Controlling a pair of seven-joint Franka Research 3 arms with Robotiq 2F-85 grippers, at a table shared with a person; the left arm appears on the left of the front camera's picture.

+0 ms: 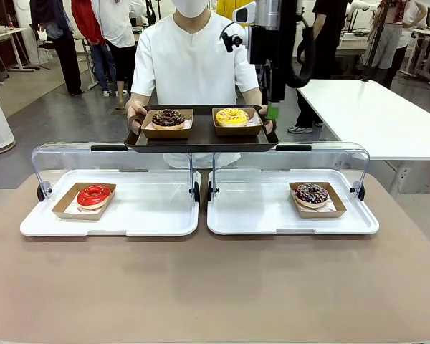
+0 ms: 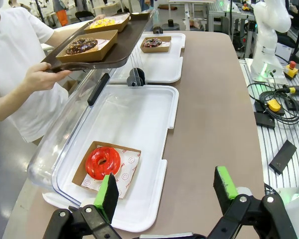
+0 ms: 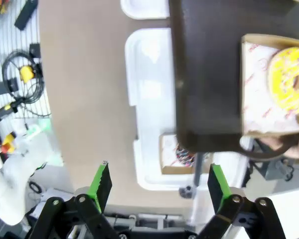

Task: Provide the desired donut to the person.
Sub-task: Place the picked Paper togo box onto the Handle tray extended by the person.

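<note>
**Yellow donut sitting on the held tray**

The yellow donut [image 1: 232, 116] is resting in its cardboard boat [image 1: 236, 122] at three o'clock on the brown tray [image 1: 201, 140] the person [image 1: 193, 64] is holding. It looks soft, light and sticky-glazed; gripping the stiff boat's rim seems safer. The right gripper [image 3: 157, 184] is hovering above, fingers wide and empty. The left gripper [image 2: 167, 194] is likewise spread, short of the red donut [image 2: 102, 162].
</note>
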